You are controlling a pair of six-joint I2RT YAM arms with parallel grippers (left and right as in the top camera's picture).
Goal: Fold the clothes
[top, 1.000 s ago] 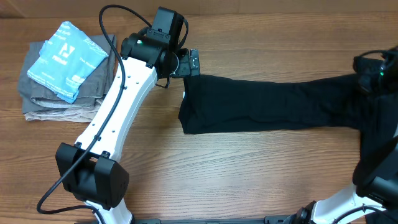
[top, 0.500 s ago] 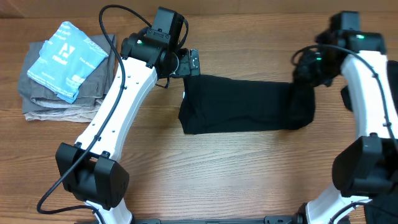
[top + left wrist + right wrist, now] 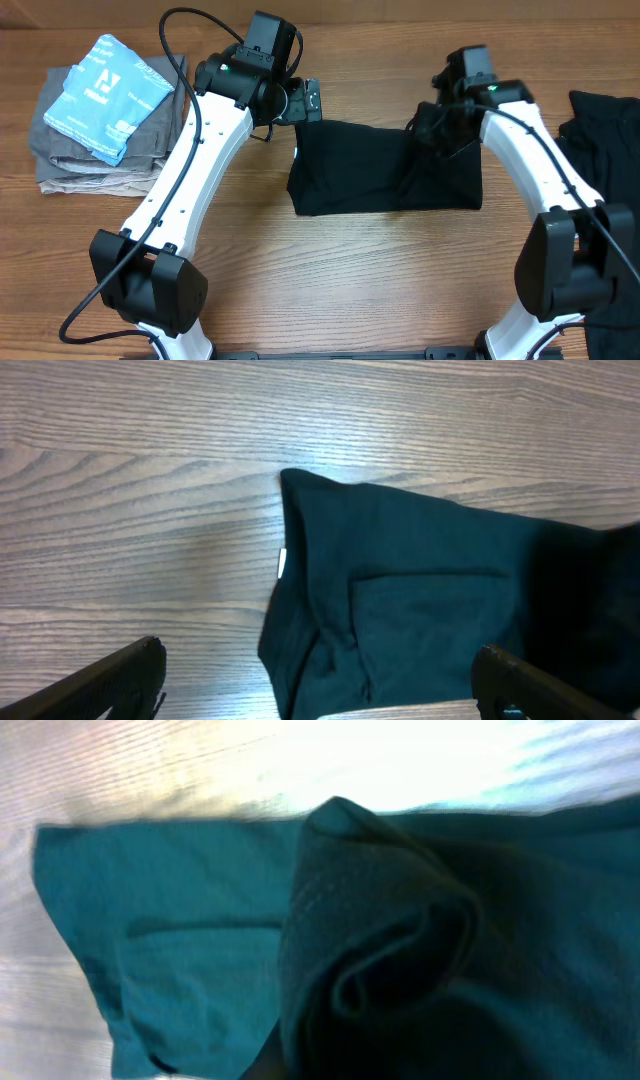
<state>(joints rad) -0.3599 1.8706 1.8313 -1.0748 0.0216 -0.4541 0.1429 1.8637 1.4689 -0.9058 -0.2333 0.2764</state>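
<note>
A dark garment [image 3: 430, 610] lies on the wooden table [image 3: 140, 490], filling the centre and lower right of the frame. It has a small white tag [image 3: 281, 563] at its left edge and 1 rectangular pocket seam. The left gripper [image 3: 318, 660] has its 2 fingers [image 3: 110, 682] spread wide, 1 in each bottom corner.

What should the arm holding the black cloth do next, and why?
Probably let go of the cloth with the right gripper. It grips a bunched end of the black garment, and that end already covers the garment's right part. The left edge still lies bare, but the fold looks ready to be let go.
</note>
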